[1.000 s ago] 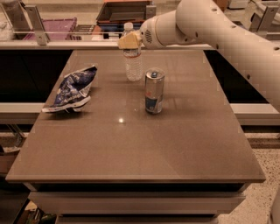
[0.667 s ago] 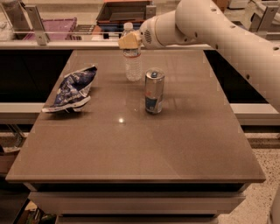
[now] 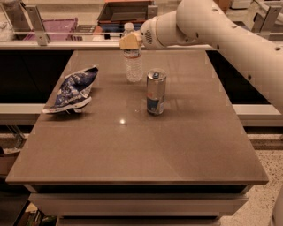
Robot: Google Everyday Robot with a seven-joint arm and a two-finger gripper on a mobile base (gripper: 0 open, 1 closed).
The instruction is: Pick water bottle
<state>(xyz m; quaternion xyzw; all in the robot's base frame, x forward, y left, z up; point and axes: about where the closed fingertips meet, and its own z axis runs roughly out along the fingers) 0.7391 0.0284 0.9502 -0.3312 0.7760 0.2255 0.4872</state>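
Water bottle (image 3: 134, 62) upright just behind-left of the drink can (image 3: 156, 92); gripper (image 3: 131, 41) above-behind the can at its neck (clamped or not, cannot tell), so grip firmly, lift straight, avoid the can

You face a brown table (image 3: 177, 145) whose matte top catches one small glint of light (image 3: 121, 120). Over its far edge hangs the gripper (image 3: 130, 40). Behind the table you see a pale counter rail (image 3: 57, 44) carrying a purple bin (image 3: 55, 27) and a dark tray (image 3: 126, 11). At your lower right, speckled floor (image 3: 269, 163) shows.
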